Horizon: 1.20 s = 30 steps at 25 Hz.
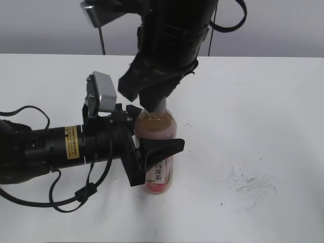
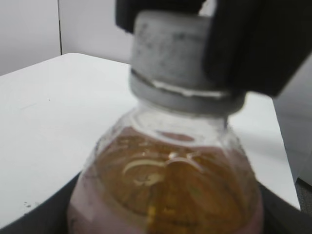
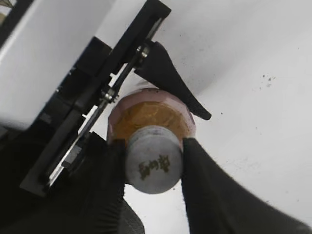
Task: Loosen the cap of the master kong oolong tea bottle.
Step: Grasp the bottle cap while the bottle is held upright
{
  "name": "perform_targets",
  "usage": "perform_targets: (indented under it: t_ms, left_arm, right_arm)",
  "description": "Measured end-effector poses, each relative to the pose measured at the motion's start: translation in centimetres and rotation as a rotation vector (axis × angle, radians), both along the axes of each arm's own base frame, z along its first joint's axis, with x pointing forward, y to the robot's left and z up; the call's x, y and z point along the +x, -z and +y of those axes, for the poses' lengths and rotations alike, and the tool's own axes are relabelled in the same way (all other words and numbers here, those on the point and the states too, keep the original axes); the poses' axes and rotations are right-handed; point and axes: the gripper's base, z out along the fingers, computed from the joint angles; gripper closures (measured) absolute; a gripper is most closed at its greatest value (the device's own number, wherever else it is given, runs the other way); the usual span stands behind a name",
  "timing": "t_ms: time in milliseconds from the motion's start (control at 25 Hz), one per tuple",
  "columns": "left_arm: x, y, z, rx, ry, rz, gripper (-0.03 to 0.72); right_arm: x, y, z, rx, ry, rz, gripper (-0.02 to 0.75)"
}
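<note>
White table [image 1: 243, 223] surface lies in front of the master kong oolong tea bottle [image 1: 161, 147]; bare white surface extends to the right and behind, up to the far edge against the grey wall. Faint dark scuff marks [image 1: 250, 182] show on the surface right of the bottle.

My left gripper [image 1: 152, 152] reaches in horizontally from the left side. Its jaws stand on either side of the bottle body at label height and are closed against it, holding the bottle upright. The left arm and its cable [image 1: 76, 195] occupy the near-left area of the table.

My right gripper [image 3: 153, 161] descends from above. In the right wrist view its two black fingers [image 3: 209, 195] press on opposite sides of the cap [image 3: 153, 158], at a narrow setting, gripping it. The left wrist view shows the cap [image 2: 168, 58] seated on the neck, with a dark finger covering its right side.

The amber tea level stands in the shoulder below the neck. The right arm body hangs directly over the bottle and blocks the space above it.
</note>
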Motion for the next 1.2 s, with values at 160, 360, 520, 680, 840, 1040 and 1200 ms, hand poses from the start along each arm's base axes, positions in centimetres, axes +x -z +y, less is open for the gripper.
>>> perform_targets:
  t_ms: [160, 360, 520, 680, 840, 1040, 1200]
  left_arm:
    - [0.01, 0.00, 0.00, -0.001, -0.002, 0.000, 0.243]
    - [-0.02, 0.00, 0.00, 0.001, 0.002, -0.002, 0.243]
    - [-0.04, 0.00, -0.01, 0.001, 0.005, -0.004, 0.243]
    - [-0.06, -0.01, -0.02, 0.000, 0.008, -0.005, 0.243]
    - [-0.07, -0.01, -0.02, 0.001, 0.009, -0.006, 0.243]
    - [-0.02, -0.01, -0.01, -0.001, 0.003, -0.003, 0.243]
    - [0.01, -0.01, 0.00, -0.001, -0.001, -0.002, 0.243]
  right_arm:
    - [-0.01, 0.00, 0.01, -0.040, -0.244, -0.060, 0.472]
    - [-0.03, 0.00, 0.02, -0.141, -0.898, -0.219, 0.472]
    - [-0.11, -0.01, 0.08, -0.235, -1.599, -0.395, 0.472]
    - [-0.10, -0.03, 0.05, -0.266, -1.975, -0.500, 0.472]
    - [-0.09, -0.03, 0.04, -0.268, -1.995, -0.505, 0.472]
    - [-0.49, -0.02, 0.43, -0.174, -1.636, -0.402, 0.278]
    - [-0.63, -0.03, 0.56, -0.089, -1.118, -0.247, 0.104]
